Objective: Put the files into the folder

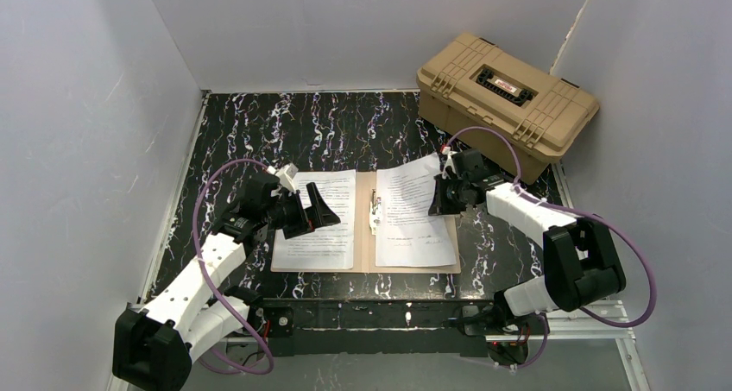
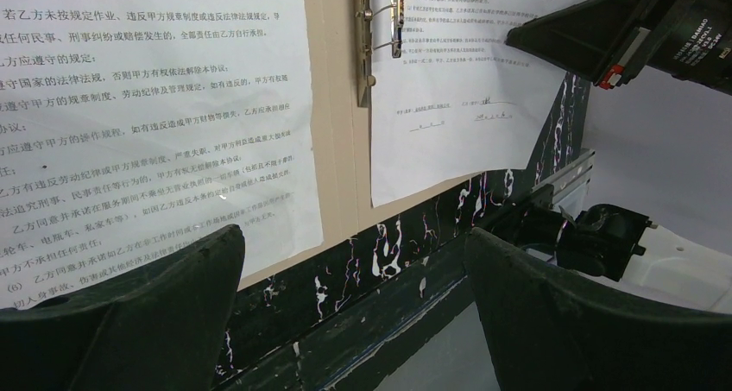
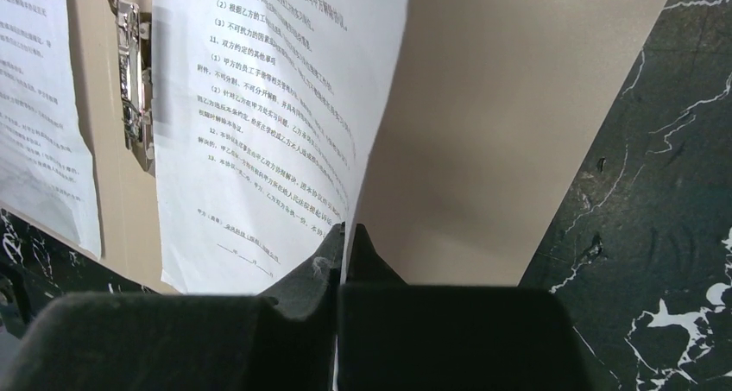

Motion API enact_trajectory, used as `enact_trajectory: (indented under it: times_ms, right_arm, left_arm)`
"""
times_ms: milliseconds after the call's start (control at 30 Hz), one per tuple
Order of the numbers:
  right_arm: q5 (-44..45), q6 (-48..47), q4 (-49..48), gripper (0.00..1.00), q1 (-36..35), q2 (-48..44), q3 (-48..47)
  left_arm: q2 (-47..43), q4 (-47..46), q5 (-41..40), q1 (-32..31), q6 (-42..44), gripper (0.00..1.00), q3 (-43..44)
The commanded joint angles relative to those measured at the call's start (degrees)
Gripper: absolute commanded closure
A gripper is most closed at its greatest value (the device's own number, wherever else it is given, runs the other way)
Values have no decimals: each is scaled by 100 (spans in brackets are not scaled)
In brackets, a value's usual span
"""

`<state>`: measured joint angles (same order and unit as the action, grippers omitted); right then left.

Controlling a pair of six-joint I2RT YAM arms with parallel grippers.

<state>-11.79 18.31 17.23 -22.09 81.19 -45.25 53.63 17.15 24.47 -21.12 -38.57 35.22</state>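
The tan folder (image 1: 364,236) lies open on the black marbled table. One white printed sheet (image 1: 318,223) lies flat on its left half. A second sheet (image 1: 413,218) lies on the right half with its right edge lifted. My right gripper (image 1: 443,192) is shut on that lifted edge; in the right wrist view its jaws (image 3: 348,231) pinch the paper (image 3: 259,123) above the bare folder board (image 3: 483,132). My left gripper (image 1: 312,214) hovers open and empty over the left sheet's right side; in the left wrist view it (image 2: 354,244) sits above the folder's near edge (image 2: 337,149).
A silver clip (image 1: 374,205) sits at the folder's spine. A bulky tan plastic case (image 1: 507,97) with latches stands at the back right. White walls close in the table on the left, back and right. A metal rail (image 1: 414,315) runs along the near edge.
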Motion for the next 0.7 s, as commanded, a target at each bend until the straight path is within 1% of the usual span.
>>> enact_trajectory:
  times_ms: [0,267,533,667]
  right_arm:
    - [14,-249,329,99,-15,10,-269]
    - [4,-121,381,99,-29,-29,-132]
    - [28,613,-88,99,-69,-259,180]
    - [63,724,-129,99,-76,-254,204]
  left_arm:
    - [-1,136,56,-21,105,2,-15]
    - [34,132,42,-15,86,2,17]
    - [67,106,61,-19,48,2,54]
    - [60,109,76,-16,49,2,70]
